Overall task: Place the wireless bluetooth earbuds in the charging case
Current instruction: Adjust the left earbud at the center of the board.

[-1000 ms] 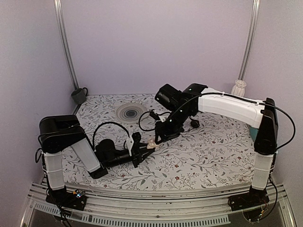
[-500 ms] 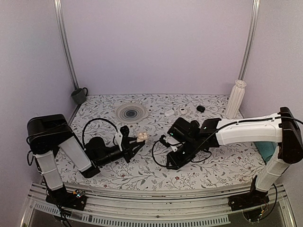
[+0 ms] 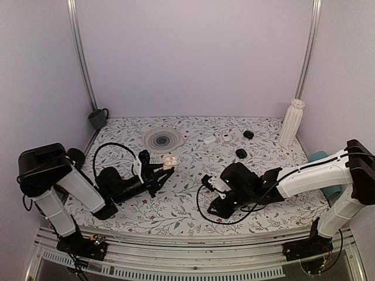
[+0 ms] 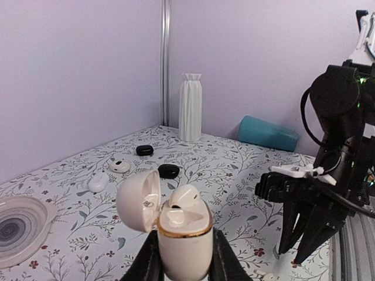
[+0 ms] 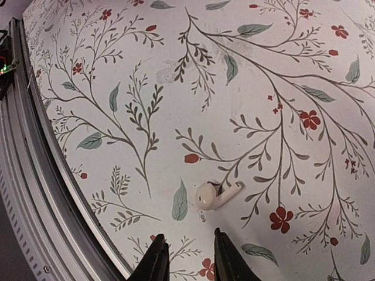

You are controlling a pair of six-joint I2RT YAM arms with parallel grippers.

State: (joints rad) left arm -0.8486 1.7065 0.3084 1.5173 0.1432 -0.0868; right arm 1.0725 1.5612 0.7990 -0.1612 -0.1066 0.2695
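Note:
My left gripper point(image 4: 184, 260) is shut on the body of the white charging case point(image 4: 184, 234) and holds it upright above the table; the top view shows that case point(image 3: 170, 161) left of centre. Its lid point(image 4: 139, 201) is swung open to the left. One white earbud point(image 4: 185, 199) sits in the far well; the near well looks empty. A second earbud point(image 5: 214, 194) lies on the floral tablecloth near the front edge. My right gripper point(image 5: 187, 237) hangs open just short of this earbud, with nothing between its fingers. In the top view the right gripper point(image 3: 215, 209) points down at the table.
A white vase point(image 3: 291, 122) stands and a teal cup point(image 3: 321, 157) lies on its side at the right. A grey mug point(image 3: 98, 118) and a ringed plate point(image 3: 162, 139) are at the back left. Small black pieces point(image 3: 241, 153) and small white pieces point(image 3: 209, 139) lie at the back. The table's metal front rail point(image 5: 35, 193) is close to the right gripper.
My right arm has left the case and swung down to the front of the table over the loose earbud. The left arm has drawn back leftward with the case.

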